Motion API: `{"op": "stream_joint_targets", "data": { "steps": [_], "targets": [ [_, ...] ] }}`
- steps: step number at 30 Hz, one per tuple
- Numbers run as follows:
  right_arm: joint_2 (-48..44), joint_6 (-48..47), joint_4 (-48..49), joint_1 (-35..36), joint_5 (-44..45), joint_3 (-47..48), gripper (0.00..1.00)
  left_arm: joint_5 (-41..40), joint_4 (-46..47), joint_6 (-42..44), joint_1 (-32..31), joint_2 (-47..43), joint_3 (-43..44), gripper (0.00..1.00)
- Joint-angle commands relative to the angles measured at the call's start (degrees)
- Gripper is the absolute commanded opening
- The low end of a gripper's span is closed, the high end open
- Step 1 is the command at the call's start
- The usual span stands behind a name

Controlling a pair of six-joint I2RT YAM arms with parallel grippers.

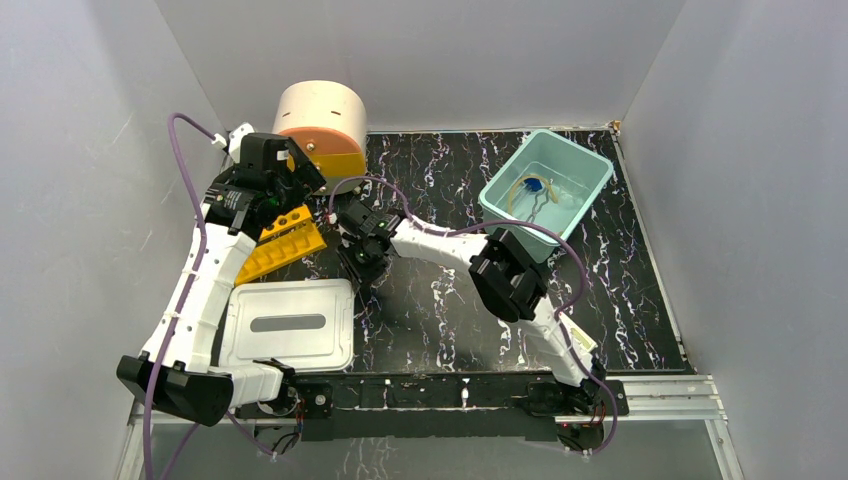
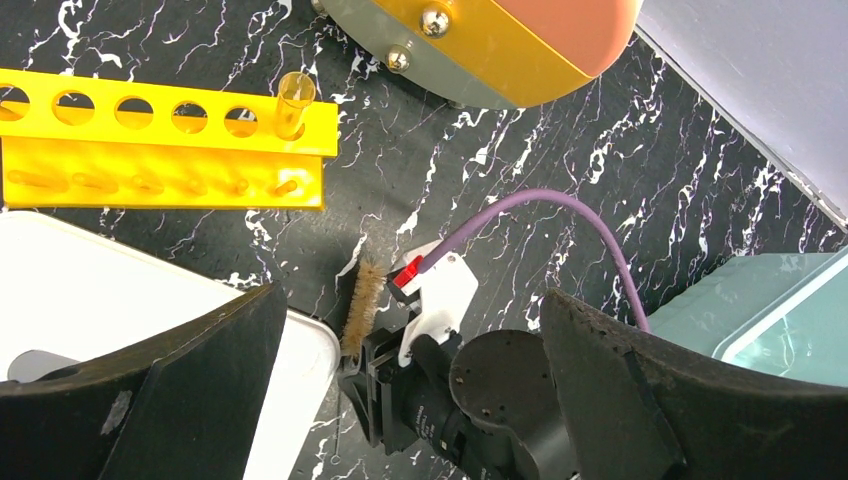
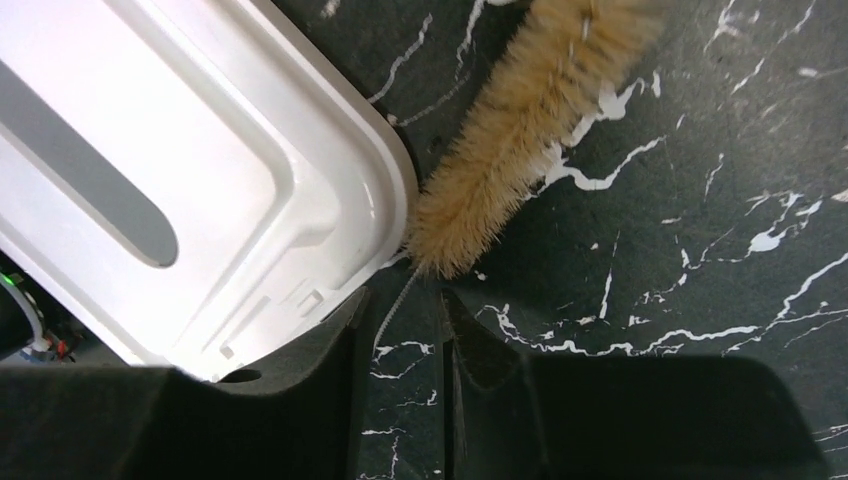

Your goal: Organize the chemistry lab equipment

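Tube brush (image 3: 520,130): tan bristle head on a thin twisted-wire stem, lying flat on the dark marbled tabletop just off the corner of the white lid (image 3: 150,150). The end of the bristles is just beside the lid's rim, maybe touching. Judged very light. The bristles are soft and springy and would squash and slide under the pads, while the wire is stiff enough to lift by but thin and easy to miss or roll. Best hold looks to be the bare stem just below the bristles, and the right gripper (image 3: 402,305) sits exactly there, low over the table. Its jaws are drawn narrow with the wire between them and a sliver of gap on each side, so they are not clamped as far as can be seen. The lid's edge crowds one finger, so scraping it is a risk. The left gripper (image 1: 265,180) hangs spread wide and empty beyond the lid's far edge, above the yellow rack (image 2: 160,140). The teal bin (image 1: 510,165) stands well apart from the lid, across the table.
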Motion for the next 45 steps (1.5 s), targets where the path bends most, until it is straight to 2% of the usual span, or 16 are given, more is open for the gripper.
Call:
{"op": "stream_joint_targets", "data": {
  "steps": [1, 11, 15, 20, 29, 34, 40, 45],
  "targets": [
    [1.33, -0.92, -3.09, 0.08, -0.37, 3.21, 0.35, -0.36, 0.82, 0.89, 0.27, -0.65, 0.19, 0.98],
    [5.35, -0.43, -7.92, 0.97, 3.24, 8.54, 0.37, -0.43, 0.71, 0.99, 0.26, -1.16, -0.31, 0.98],
    [7.18, 1.53, -12.42, 2.00, 12.67, 11.41, 0.35, -0.61, 0.63, 1.03, 0.26, -1.47, -0.42, 0.98],
    [10.18, 2.39, -16.34, 3.40, 19.95, 14.96, 0.31, -1.44, 0.32, 0.90, 0.26, -1.74, -0.03, 0.98],
    [12.19, 1.88, -17.82, 4.17, 23.97, 19.21, 0.01, -1.53, 0.19, 1.07, 0.26, -1.83, 0.67, 0.98],
    [6.41, 1.52, -14.29, 3.96, 27.77, 15.63, 0.00, -2.70, -0.32, 1.72, 0.26, -2.08, 3.19, 0.98],
    [-7.99, 3.24, -4.76, 1.89, 33.49, 1.90, 0.00, -4.98, -0.77, 2.54, 0.26, -2.53, 6.95, 0.98],
    [-20.07, 4.68, 0.97, -3.22, 37.41, -7.47, 0.00, -4.46, -0.54, 2.75, 0.26, -2.20, 8.39, 0.98]
  ]
}}
